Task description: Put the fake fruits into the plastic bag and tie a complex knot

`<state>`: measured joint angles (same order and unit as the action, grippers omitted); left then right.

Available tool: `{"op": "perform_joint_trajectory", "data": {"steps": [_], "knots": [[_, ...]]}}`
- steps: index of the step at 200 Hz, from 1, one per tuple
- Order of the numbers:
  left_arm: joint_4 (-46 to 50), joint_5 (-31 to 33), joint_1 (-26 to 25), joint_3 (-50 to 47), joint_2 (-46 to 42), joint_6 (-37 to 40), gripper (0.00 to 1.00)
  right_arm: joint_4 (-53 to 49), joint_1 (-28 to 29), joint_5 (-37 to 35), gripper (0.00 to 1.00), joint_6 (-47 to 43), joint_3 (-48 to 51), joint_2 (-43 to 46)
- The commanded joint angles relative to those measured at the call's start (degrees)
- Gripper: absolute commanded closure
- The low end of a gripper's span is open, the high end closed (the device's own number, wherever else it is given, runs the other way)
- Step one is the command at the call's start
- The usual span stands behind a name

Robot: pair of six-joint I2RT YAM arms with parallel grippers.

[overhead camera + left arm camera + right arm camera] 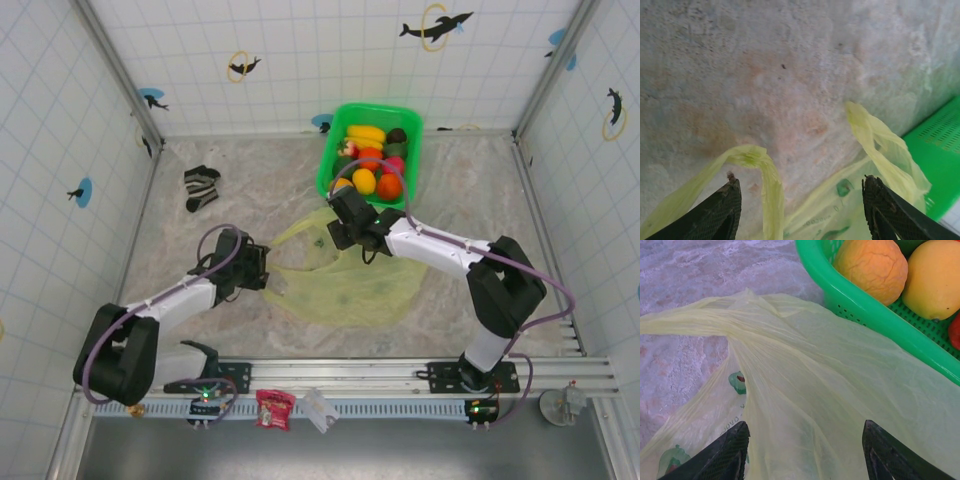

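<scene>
The plastic bag (pixel 350 285) lies flat and crumpled on the table between both arms. My left gripper (pixel 265 270) is at its left edge, open. In the left wrist view its jaws (pixel 800 202) stand wide apart over one handle loop (pixel 757 162), and the other handle (pixel 880 145) lies to the right. My right gripper (pixel 340 222) hovers open over the bag's far edge, its fingers (pixel 727 455) spread above the bag's film (pixel 815 390). The fake fruits (pixel 372 160) sit in the green tub (pixel 330 165); an orange one (pixel 870 265) and a yellow one (pixel 935 275) are close. The knot is out of view.
A striped sock (pixel 200 187) lies at the back left. The green tub's rim (pixel 875 315) is just behind my right gripper. Tiled walls enclose the table on three sides. A rail runs along the near edge.
</scene>
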<state>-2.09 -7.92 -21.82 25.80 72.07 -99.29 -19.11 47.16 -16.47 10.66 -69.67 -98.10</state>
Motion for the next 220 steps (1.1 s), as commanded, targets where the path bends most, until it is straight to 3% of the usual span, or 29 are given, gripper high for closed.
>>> {"op": "perform_joint_trajectory", "data": {"steps": [1,31,63,114,140,154,176,197,220], "knots": [[-1.79,2.28,-0.44,1.24,0.96,0.46,0.38,1.83,-0.27,-0.33,0.38,-0.5,0.15,0.28],[-1.22,10.25,-0.44,2.35,-0.34,9.54,0.45,2.86,-0.9,-1.22,0.46,-0.64,0.32,1.93],[-5.09,12.85,-0.27,2.45,-0.94,21.04,0.54,4.95,-3.04,-1.19,0.51,-0.3,1.35,6.01],[-7.14,5.19,1.53,7.9,5.04,34.97,0.85,6.87,-6.81,0.6,0.59,-0.33,3.7,10.45],[-4.47,-1.41,4.18,14.41,9.06,43.2,0.92,7.11,-7.95,3.16,0.6,-0.28,4.79,10.95],[-4.99,-6.28,6.53,15.95,10.58,44.34,1.0,6.76,-7.99,4.48,0.61,-0.71,4.78,10.34],[-7.49,-11.23,8.84,16.19,10.37,43.57,1.0,6.6,-7.61,4.43,0.62,-0.9,4.89,9.6],[-6.01,-12.1,8.9,18.05,9.0,44.06,1.0,6.9,-8.18,4.06,0.62,-1.16,4.86,9.83],[0.0,-11.89,8.9,18.34,7.17,38.14,0.97,5.81,-8.92,6.22,0.61,-0.69,3.31,9.11]]}}
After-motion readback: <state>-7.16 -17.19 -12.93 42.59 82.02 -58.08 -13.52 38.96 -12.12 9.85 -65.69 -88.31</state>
